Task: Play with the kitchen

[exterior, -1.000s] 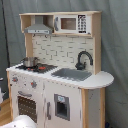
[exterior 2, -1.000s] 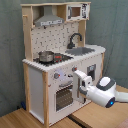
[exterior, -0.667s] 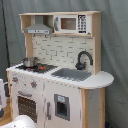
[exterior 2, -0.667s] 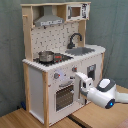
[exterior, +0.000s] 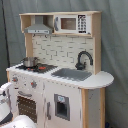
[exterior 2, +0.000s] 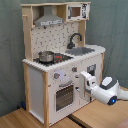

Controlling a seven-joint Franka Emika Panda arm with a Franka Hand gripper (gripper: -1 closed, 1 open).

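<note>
The kitchen [exterior: 56, 50] is a tall white and light-wood toy with a hood [exterior: 39, 27], a black faucet [exterior: 83, 59], a grey sink [exterior: 72, 74], a small pot [exterior: 29, 61] on the stovetop and a windowed oven door [exterior: 26, 105]. In the second exterior view the kitchen [exterior 2: 36, 87] fills the left and middle. My white gripper [exterior 2: 85, 78] reaches in from the second exterior view's right. It is below the knobs, about level with the oven door's handle, just right of the oven door [exterior 2: 65, 96] and close to the front panel. In the first exterior view only white parts of my arm [exterior: 6, 97] show at the lower left.
A toy microwave [exterior 2: 75, 11] sits on the top shelf beside the hood. The kitchen stands on a light wooden floor [exterior 2: 100, 117] with a grey curtain [exterior 2: 115, 30] behind it. My arm's white body with a blue light [exterior 2: 109, 91] hangs over the floor at the second exterior view's right.
More of my arm now shows at the first exterior view's lower left. In the second exterior view the gripper has moved down and to the right.
</note>
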